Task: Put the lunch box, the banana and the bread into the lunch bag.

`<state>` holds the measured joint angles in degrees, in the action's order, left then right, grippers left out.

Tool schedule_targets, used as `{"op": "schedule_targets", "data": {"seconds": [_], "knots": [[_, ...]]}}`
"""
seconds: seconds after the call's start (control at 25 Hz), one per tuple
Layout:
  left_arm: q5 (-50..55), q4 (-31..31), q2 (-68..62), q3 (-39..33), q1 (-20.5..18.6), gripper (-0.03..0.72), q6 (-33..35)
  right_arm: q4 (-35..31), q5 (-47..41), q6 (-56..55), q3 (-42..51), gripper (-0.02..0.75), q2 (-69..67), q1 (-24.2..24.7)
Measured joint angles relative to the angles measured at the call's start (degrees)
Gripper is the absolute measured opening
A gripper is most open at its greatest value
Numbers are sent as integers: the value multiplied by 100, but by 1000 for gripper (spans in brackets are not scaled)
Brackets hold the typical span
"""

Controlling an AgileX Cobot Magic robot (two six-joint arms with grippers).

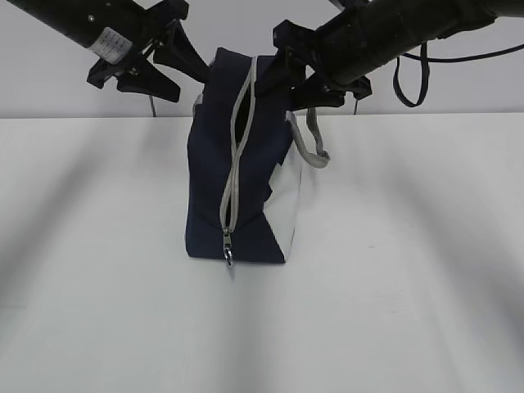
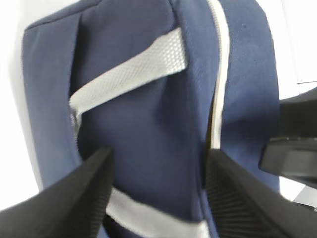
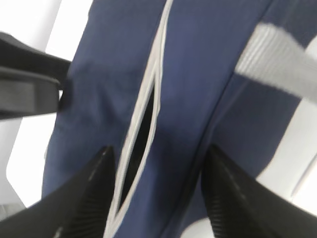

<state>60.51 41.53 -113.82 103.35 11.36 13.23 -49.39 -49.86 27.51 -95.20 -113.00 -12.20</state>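
Two sets of fingers, left gripper (image 1: 184, 64) and right gripper (image 1: 282, 78), stand apart astride the upright lunch bag (image 1: 246, 172) at frame centre, its zipper partly open; moving both grippers up and away likely comes next.

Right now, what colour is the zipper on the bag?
Grey. The zipper runs down the navy bag; the exterior view shows it best.
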Motion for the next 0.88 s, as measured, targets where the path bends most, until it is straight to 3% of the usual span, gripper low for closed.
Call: {"op": "schedule_targets", "data": {"seconds": [0.28, 0.6, 0.88], "knots": [[405, -315, 358, 0, -175, 439, -5, 716, -732, -228, -429, 426, 0, 0], [979, -751, 772, 0, -175, 439, -5, 2581, -1969, -1416, -1894, 426, 0, -80], [1031, -1157, 1096, 0, -120, 435, -222, 4600, -2158, -2304, -2278, 426, 301, -1035]]}}
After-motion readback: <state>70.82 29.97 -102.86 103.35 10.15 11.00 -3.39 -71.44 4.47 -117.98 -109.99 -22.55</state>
